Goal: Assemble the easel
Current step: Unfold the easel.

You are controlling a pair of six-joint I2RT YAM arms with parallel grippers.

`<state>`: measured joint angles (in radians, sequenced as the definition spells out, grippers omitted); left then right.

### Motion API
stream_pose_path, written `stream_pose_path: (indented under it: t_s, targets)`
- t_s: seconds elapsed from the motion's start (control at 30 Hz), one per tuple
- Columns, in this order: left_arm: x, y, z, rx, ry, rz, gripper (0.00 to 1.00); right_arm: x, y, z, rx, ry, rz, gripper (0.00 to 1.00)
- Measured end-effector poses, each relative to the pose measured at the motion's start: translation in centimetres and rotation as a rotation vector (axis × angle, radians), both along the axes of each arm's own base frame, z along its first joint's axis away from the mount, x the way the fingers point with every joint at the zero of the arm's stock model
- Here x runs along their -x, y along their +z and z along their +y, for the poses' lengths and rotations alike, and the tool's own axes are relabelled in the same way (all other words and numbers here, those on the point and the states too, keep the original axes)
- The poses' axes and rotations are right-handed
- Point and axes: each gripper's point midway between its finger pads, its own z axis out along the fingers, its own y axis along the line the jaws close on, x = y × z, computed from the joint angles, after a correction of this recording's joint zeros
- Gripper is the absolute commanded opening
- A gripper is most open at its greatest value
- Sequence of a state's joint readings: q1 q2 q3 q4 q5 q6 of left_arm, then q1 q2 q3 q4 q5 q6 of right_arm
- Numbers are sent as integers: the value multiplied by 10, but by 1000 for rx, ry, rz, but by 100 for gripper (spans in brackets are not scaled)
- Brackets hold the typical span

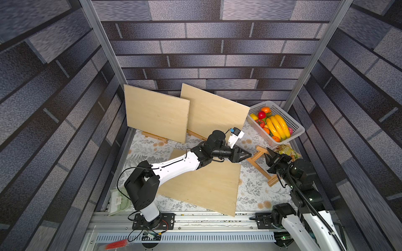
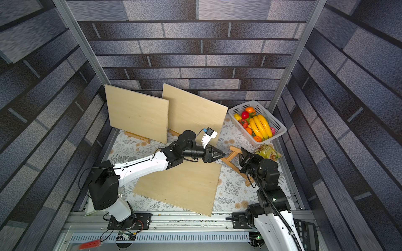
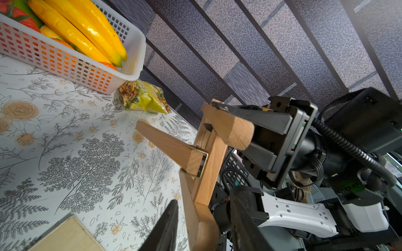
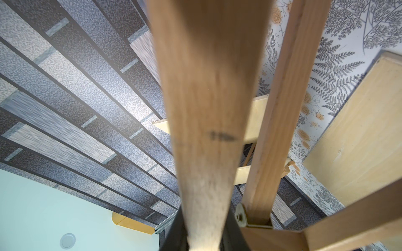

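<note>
One easel point(image 1: 256, 155), legs splayed, tilted over the right side of the table point(image 1: 250, 191), near the basket point(image 1: 301, 130). Two grippers at it, by my views: right gripper point(image 1: 270, 152) clamped on a bar at its hinged end; left gripper point(image 1: 250, 154) with jaws parted, straddling one leg.

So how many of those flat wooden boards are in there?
3. The left board and the right board stand propped at the back; the third board lies flat on the table. More could be hidden behind them.
</note>
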<state>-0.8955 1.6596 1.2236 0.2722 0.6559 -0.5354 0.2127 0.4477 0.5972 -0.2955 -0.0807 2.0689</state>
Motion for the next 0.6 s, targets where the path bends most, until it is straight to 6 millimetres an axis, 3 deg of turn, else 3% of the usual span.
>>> stream_pose_path:
  t_s: [0.43,0.6]
  targets:
    - [11,-15,2,-87,-70,10,37,-2,-3,1,0,4,5,0]
    - [8,-19,-3,-102,-78,15,26,-2,-4,2,0,7,7,0]
